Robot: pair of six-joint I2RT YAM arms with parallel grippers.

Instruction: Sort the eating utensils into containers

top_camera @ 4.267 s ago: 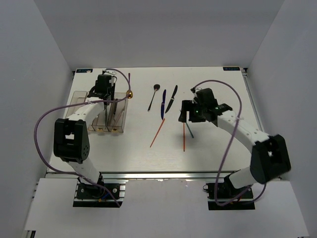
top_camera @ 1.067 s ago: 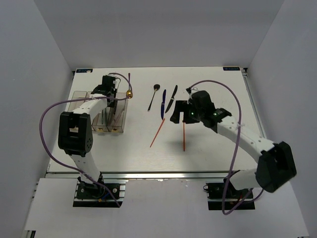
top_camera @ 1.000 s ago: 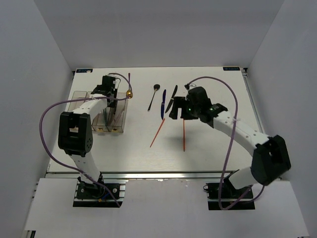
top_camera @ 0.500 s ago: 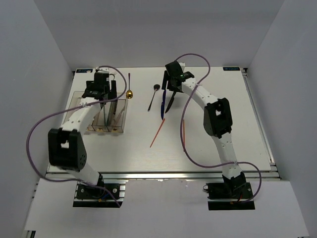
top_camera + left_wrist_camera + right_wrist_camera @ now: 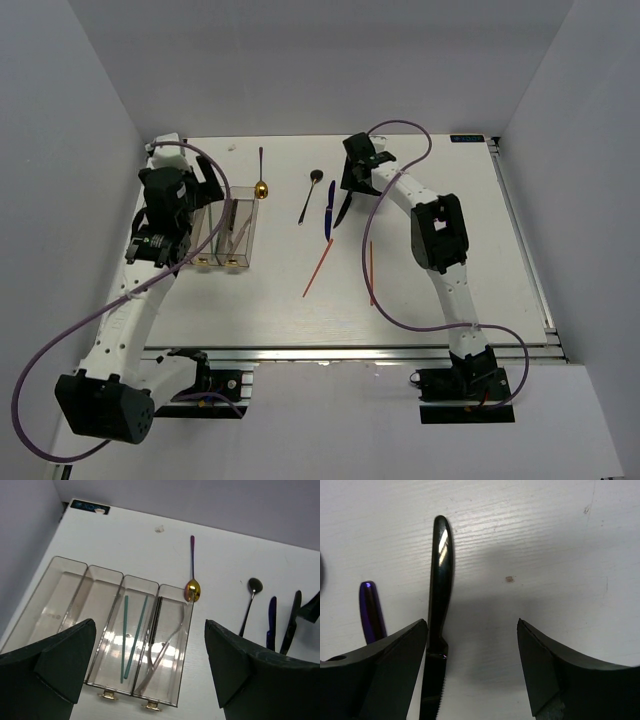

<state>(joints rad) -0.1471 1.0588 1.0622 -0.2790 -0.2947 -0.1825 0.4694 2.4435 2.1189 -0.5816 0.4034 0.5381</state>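
the left gripper [image 5: 150,665] has been drawn back off the bins [image 5: 55,600], jaws released and empty. the right gripper [image 5: 472,665] is spread over the black knife [image 5: 440,580].

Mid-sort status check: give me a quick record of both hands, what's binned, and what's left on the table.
left hand: open, above the bins, holding nothing
right hand: open, low over the black knife, not gripping it
third bin from left: teal chopsticks
fourth bin: forks
on table: gold-bowled spoon beside fourth bin, black spoon, blue knife, black knife, two orange-red chopsticks
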